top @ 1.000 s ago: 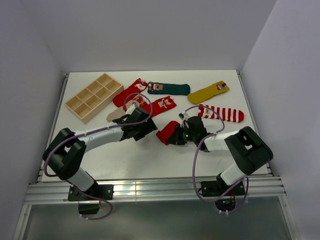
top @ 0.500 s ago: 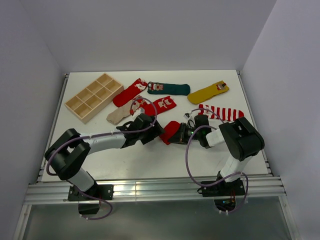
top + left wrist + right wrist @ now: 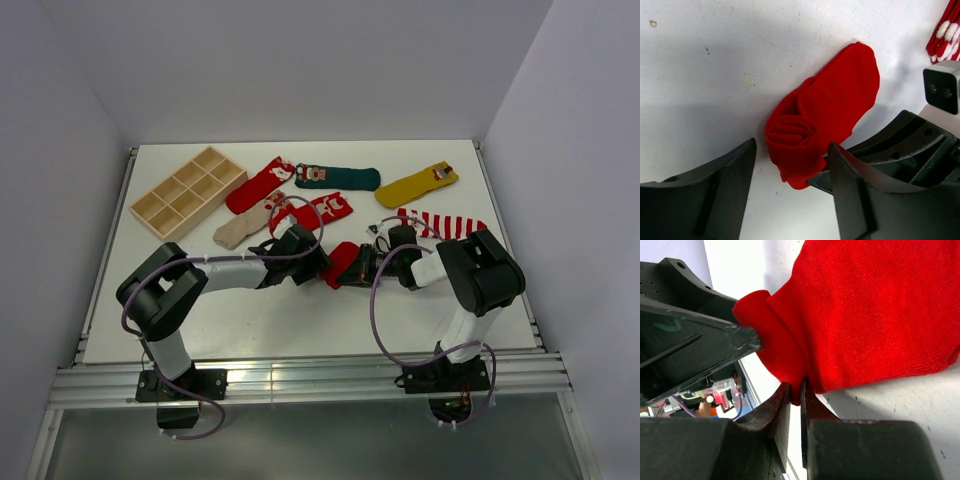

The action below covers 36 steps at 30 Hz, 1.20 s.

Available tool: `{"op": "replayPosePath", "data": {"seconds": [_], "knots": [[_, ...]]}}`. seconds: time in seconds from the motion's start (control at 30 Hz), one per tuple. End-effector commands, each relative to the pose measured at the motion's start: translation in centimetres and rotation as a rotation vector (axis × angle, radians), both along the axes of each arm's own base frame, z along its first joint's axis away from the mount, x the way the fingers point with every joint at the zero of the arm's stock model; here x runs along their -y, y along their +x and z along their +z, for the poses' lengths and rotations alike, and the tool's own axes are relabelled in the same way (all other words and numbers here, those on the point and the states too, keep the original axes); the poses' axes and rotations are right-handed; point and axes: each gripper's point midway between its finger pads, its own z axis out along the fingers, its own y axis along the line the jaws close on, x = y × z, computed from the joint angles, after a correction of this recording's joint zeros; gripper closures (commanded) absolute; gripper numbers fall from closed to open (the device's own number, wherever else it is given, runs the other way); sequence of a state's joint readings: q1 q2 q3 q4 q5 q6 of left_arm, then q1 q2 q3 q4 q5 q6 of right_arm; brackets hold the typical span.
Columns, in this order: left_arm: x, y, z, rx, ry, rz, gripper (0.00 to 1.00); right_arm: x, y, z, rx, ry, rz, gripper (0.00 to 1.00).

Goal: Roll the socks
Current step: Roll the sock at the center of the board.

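A plain red sock (image 3: 343,264), partly rolled at one end, lies mid-table between both grippers. In the left wrist view its rolled end (image 3: 792,140) sits between my left gripper's (image 3: 790,175) spread fingers, with a gap on the left side; that gripper is open. My right gripper (image 3: 795,390) is shut on a fold at the sock's (image 3: 870,315) edge. From above, the left gripper (image 3: 318,268) and right gripper (image 3: 364,266) meet at the sock. Flat behind lie a red sock (image 3: 258,185), a second red one (image 3: 318,210), beige (image 3: 238,228), dark green (image 3: 340,178), mustard (image 3: 417,184) and striped (image 3: 445,226) socks.
A wooden tray (image 3: 185,193) with several compartments stands at the back left. Cables loop over both arms near the sock. White walls close in the table on three sides, and a metal rail runs along its near edge.
My left gripper has moved right, up to the red sock, and its jaws have narrowed around the rolled end. The right gripper has shifted slightly back and left, still gripping the sock.
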<state>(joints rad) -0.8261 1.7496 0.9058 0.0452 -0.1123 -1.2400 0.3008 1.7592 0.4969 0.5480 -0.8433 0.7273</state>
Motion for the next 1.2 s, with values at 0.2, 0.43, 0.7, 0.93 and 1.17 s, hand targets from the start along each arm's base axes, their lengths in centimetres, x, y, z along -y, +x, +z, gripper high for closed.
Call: {"op": "replayPosePath", "data": {"seconds": [0.2, 0.43, 0.7, 0.93, 1.17], "knots": [[-0.9, 0.1, -1.9, -0.046, 0.064, 0.062, 0.46, 1.7, 0.1, -3.3, -0.063, -0.134, -0.054, 1.00], [-2.5, -0.2, -2.6, -0.068, 0.105, 0.138, 0.41, 1.9, 0.0, -3.6, -0.067, -0.146, -0.054, 1.00], [-2.9, 0.1, -2.7, -0.089, 0.112, 0.197, 0.42, 2.1, -0.2, -3.8, -0.069, -0.160, -0.056, 1.00], [-2.7, -0.1, -3.4, -0.111, 0.128, 0.190, 0.60, 2.3, -0.2, -3.9, -0.065, -0.170, -0.065, 1.00], [-2.1, -0.4, -3.4, -0.111, 0.153, 0.153, 0.83, 2.5, -0.1, -3.7, -0.046, -0.196, -0.070, 0.99]]}}
